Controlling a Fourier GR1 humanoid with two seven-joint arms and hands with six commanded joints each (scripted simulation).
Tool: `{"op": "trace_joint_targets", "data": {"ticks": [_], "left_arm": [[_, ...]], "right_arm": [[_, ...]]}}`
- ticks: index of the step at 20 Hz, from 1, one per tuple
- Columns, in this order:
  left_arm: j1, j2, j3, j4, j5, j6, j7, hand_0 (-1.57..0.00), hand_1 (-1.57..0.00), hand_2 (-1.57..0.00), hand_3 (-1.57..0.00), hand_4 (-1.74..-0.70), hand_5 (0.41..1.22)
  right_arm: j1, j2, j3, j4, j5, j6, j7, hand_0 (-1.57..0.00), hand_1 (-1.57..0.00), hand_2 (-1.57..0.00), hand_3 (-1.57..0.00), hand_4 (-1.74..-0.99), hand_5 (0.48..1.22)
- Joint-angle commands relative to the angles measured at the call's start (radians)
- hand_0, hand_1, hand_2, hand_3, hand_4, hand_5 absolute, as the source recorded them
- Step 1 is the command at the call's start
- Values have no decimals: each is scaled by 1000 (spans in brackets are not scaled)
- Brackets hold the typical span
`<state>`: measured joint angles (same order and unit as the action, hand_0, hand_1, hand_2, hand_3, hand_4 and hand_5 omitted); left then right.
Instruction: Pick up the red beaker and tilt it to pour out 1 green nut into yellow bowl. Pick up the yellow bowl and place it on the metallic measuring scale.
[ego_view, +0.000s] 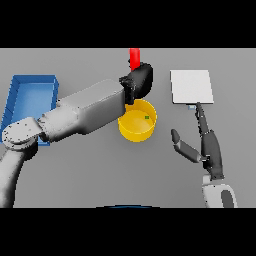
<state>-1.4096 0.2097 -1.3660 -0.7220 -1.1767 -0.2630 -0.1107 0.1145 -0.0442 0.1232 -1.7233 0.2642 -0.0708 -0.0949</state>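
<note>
The red beaker (134, 58) stands up behind the yellow bowl (137, 126), its lower part hidden by my left hand (140, 80), whose fingers are curled round it. One small green nut (147, 118) lies inside the bowl. The metallic measuring scale (191, 86) is a pale square plate to the right of the bowl. My right hand (210, 147) rests open on the table, fingers straight and pointing toward the scale's near edge, thumb spread toward the bowl.
A blue bin (30, 97) sits at the left, partly covered by my left arm (85, 112), which stretches across the table to the bowl's far side.
</note>
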Motion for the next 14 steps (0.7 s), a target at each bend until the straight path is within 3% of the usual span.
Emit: {"op": "trace_joint_targets", "data": {"ticks": [1, 5, 7, 11, 14], "left_arm": [[-24, 3, -5, 9, 3, -6, -23, -1571, -1571, -1571, -1571, -1721, 1221], [-147, 58, 14, 74, 23, 30, -24, -1571, -1571, -1571, -1571, -1725, 1221], [-206, 80, 59, 130, 64, 66, -23, -1571, -1571, -1571, -1179, -1731, 1221], [-297, 132, 243, 319, 240, 90, 34, -1571, -1571, -1571, -1410, -1729, 1221], [-297, 200, 459, 421, 474, 112, 103, -1571, -1571, -1571, -1427, -1735, 1221]], "right_arm": [[7, 2, 2, -1, -1, 1, -10, 1, 1, 1, 1, -1153, 636], [2, 2, 8, -4, -2, 7, -42, 1, 1, 1, 1, -1154, 654], [7, 4, 15, -1, 11, 2, -39, 1, 1, 1, 1, -1160, 660], [-9, 17, 19, 12, 1, 5, -36, 1, 1, 1, 1, -1156, 658], [-29, -1, 15, 18, 45, -23, -9, 1, 1, 1, 1, -1140, 637]]}}
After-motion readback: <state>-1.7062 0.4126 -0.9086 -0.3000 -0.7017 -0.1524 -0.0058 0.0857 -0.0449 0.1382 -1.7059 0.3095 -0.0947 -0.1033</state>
